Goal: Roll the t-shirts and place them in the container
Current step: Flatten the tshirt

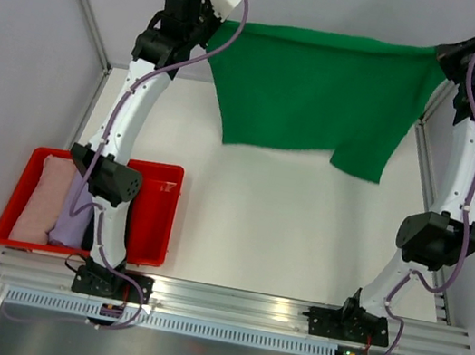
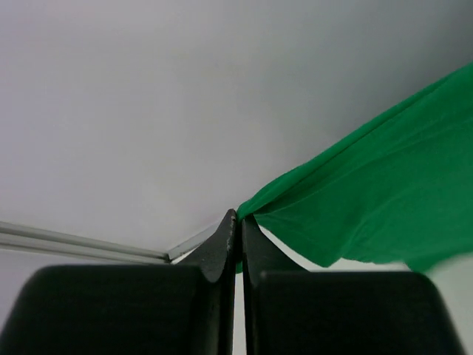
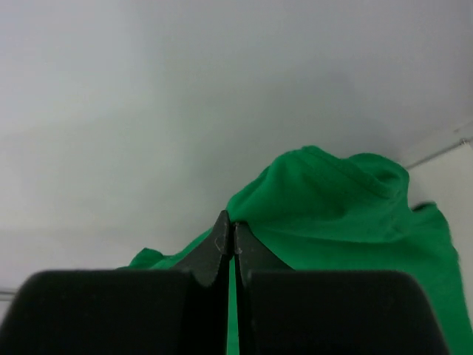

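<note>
A bright green t-shirt [image 1: 316, 95] hangs stretched in the air at the far side of the table, held by its two upper corners. My left gripper [image 1: 215, 34] is shut on its left corner; in the left wrist view the green cloth [image 2: 369, 200] runs off to the right from the pinched jaws of the left gripper [image 2: 239, 216]. My right gripper [image 1: 444, 59] is shut on the right corner; the right wrist view has the green t-shirt [image 3: 347, 214] bunched just past the closed tips of the right gripper [image 3: 232, 220]. A pale pink t-shirt [image 1: 39, 198] and a lavender t-shirt [image 1: 75, 213] lie rolled in the tray.
A shallow red tray [image 1: 152, 218] stands at the near left beside the left arm's base. Grey walls and metal frame rails [image 1: 93, 106] bound the white table [image 1: 265, 228] on the left, right and back. A metal rail [image 1: 233, 306] runs along the near edge.
</note>
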